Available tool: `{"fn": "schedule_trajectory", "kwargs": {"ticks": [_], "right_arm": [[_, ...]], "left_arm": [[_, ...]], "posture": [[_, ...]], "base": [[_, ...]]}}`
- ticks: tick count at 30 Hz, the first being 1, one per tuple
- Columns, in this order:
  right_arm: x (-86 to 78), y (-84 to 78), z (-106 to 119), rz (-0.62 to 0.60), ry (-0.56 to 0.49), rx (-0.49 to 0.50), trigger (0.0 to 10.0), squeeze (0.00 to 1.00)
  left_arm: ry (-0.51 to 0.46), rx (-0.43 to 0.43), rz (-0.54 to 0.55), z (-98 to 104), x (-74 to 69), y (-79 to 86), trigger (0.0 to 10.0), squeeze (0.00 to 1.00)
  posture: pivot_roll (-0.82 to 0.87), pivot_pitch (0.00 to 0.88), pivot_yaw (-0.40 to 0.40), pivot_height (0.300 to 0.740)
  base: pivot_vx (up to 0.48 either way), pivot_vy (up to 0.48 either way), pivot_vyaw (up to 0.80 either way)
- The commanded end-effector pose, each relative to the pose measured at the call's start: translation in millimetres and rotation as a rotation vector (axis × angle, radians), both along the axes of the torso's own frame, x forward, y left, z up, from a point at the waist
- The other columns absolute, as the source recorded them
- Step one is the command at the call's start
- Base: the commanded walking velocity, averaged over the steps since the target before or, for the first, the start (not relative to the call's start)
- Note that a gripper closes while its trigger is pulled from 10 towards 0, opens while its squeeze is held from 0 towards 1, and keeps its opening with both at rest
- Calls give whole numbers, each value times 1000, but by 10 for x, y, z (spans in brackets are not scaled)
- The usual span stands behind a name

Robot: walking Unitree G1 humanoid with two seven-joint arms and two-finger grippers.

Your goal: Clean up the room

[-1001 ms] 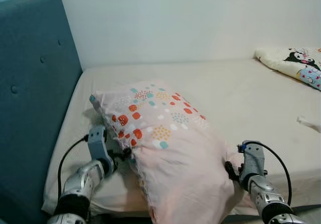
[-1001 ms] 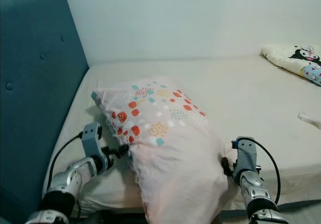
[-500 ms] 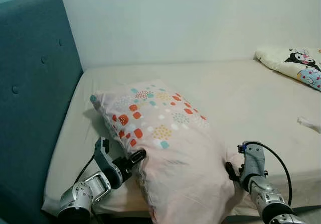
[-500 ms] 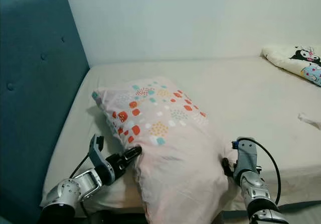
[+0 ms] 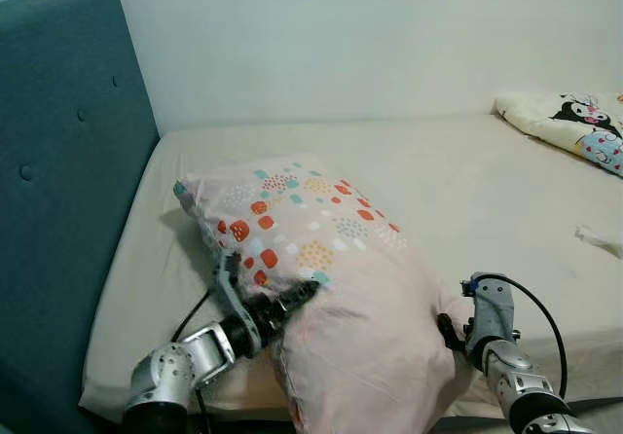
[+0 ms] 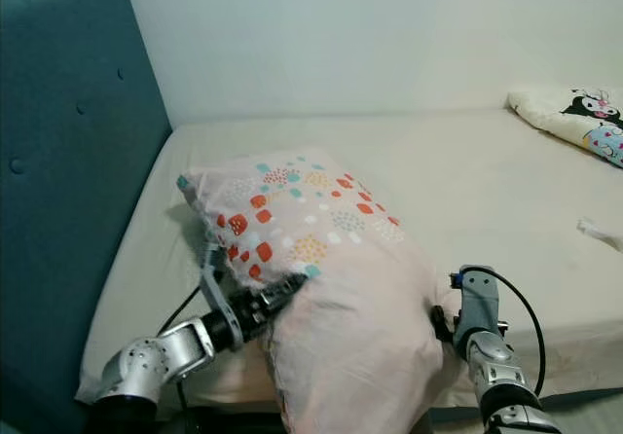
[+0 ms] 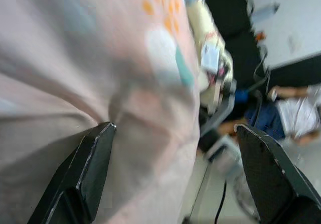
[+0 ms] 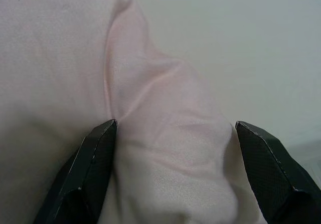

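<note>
- Up close, the left gripper (image 5: pixel 302 295) is pressing into the left side of the pink pillow (image 5: pixel 331 288), its black fingers (image 7: pixel 88 171) standing spread with pillow fabric bulging between them; the tips are showing plainly over the top of the pillow in the head views.
- At the pillow's right corner the right gripper (image 5: pixel 450 329) is sitting with its fingers (image 8: pixel 95 166) held wide, a fold of plain pink fabric lying between them; the tips themselves are hiding behind the pillow in the head views.
- The pillow, patterned with orange, teal and yellow patches at its far end, is lying on the beige mattress (image 5: pixel 467 181), its near end hanging past the mattress edge and getting cut off by the frame.
- A teal tufted headboard (image 5: pixel 58 162) is standing along the left.
- A cartoon-print blanket (image 5: pixel 574 127) is lying at the far right corner, partly cropped.
- A small white scrap (image 5: pixel 596 237) is lying near the right edge, too small to identify.
</note>
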State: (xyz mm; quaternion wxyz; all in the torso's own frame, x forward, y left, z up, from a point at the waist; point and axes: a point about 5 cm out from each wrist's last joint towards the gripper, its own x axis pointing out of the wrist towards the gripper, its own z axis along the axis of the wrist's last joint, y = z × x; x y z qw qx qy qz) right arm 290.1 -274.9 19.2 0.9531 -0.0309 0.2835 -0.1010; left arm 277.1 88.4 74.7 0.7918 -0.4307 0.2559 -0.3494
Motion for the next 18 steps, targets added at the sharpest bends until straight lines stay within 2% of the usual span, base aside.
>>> {"fn": "schedule_trajectory", "kwargs": {"ticks": [1, 3, 4, 5, 6, 8, 11, 13, 18], "right_arm": [[-85, -7, -97, 5, 68, -8, 10000, 0], [-85, -12, -94, 0, 66, -7, 10000, 0], [-85, -12, -94, 0, 66, -7, 10000, 0], [-88, -17, -95, -2, 66, -7, 10000, 0], [-88, -17, -95, -2, 66, -7, 10000, 0], [-104, -22, -107, -6, 67, -5, 10000, 0], [-116, -22, -117, -9, 69, -3, 10000, 0], [-126, -23, -126, -13, 69, 0, 10000, 0], [-134, -35, -127, -21, 67, 2, 10000, 0]], "left_arm": [[-1, 23, -31, -7, -36, -29, 10000, 0], [-13, 79, -55, -8, -46, -74, 10000, 0], [-13, 79, -55, -8, -46, -74, 10000, 0], [-17, 120, -45, -24, -28, -77, 10000, 0], [-17, 120, -45, -24, -28, -77, 10000, 0], [-20, 198, -29, -58, -4, -64, 10000, 0], [-27, 242, -11, -74, 16, -42, 10000, 0], [-24, 332, 35, -134, 62, 25, 10000, 0], [12, 438, 191, -242, 178, 278, 10000, 0]], "posture": [[-73, 0, -10, 371], [-75, 0, -8, 371], [-75, 0, -8, 371], [-75, 0, -6, 371], [-75, 0, -6, 371], [-77, 0, -2, 371], [-78, 0, 0, 371], [-80, 0, 4, 371], [-85, 0, 9, 371]], "base": [[0, 0, 0], [0, 0, 0], [0, 0, 0], [0, 0, 0], [0, 0, 0], [0, 0, 0], [0, 0, 0], [0, 0, 0], [0, 0, 0]]}}
